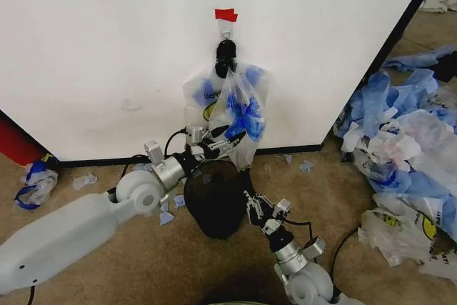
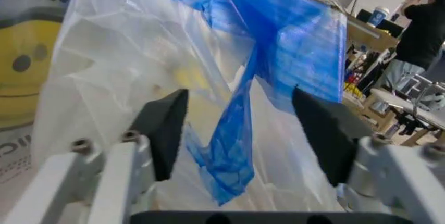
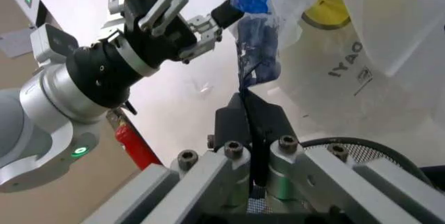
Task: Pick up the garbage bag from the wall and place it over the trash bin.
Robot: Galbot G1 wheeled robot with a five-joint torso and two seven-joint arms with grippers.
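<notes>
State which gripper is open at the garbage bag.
Left. The left gripper is open at the garbage bag, fingers either side of it. The right gripper sits lower, shut on the bag's lower end.

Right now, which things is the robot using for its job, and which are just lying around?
For the job:
garbage bag, hanging on the wall
trash bin
left gripper, open at the bag
right gripper, shut, by the bin

Just lying about:
heap of plastic sheets
scraps on the floor

trash bin [image 1: 214, 201] rim behind right end effector; garbage bag [image 1: 235, 108] print partly obscured
</notes>
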